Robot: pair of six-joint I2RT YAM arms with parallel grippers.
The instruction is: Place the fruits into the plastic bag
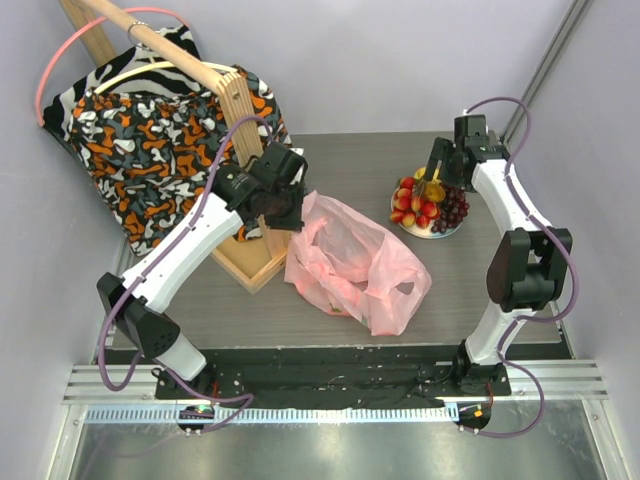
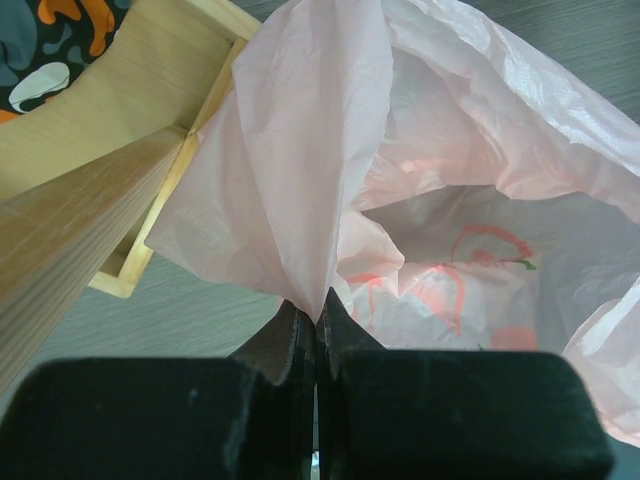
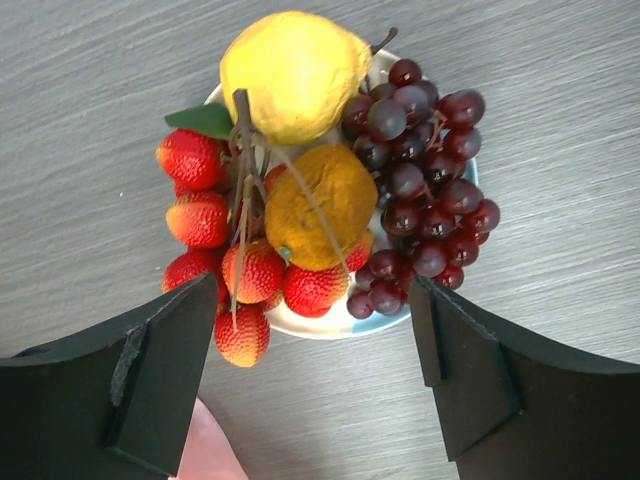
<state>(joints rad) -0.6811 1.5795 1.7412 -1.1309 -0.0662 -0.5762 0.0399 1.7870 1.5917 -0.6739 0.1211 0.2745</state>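
1. Top external view, far left: a patterned cloth (image 1: 150, 150) was seen draped over a wooden frame (image 1: 250, 262). The frame's near corner lay just beside the plastic bag (image 1: 355, 262), so the thin film could be snagged there if the bag were dragged leftward.
2. The left gripper (image 2: 318, 325) was found pressed together on a fold of the bag's rim at its left side, lifted so that the mouth gaped. Only a narrow pinch of film was caught. It could be pulled free by a tug, and the mouth would then be lost.
3. The bag itself was spread on the middle of the table, a little apart from the fruits. No fruit was made out inside it.
4. All the fruits were heaped on a pale plate (image 3: 320, 326) at the far right: strawberry-like pieces (image 3: 195, 215) on the left, a lemon (image 3: 290, 75) at the far side, an orange (image 3: 320, 205) in the middle, a grape bunch (image 3: 425, 190) on the right. The red pieces appeared to be joined by a twig, so neighbours might be dragged off the plate with whichever was lifted.
5. The right gripper (image 3: 313, 300) was hung above the heap with its jaws spread wide and nothing between them. A round fruit could be squeezed out and rolled away if it were gripped off-centre.
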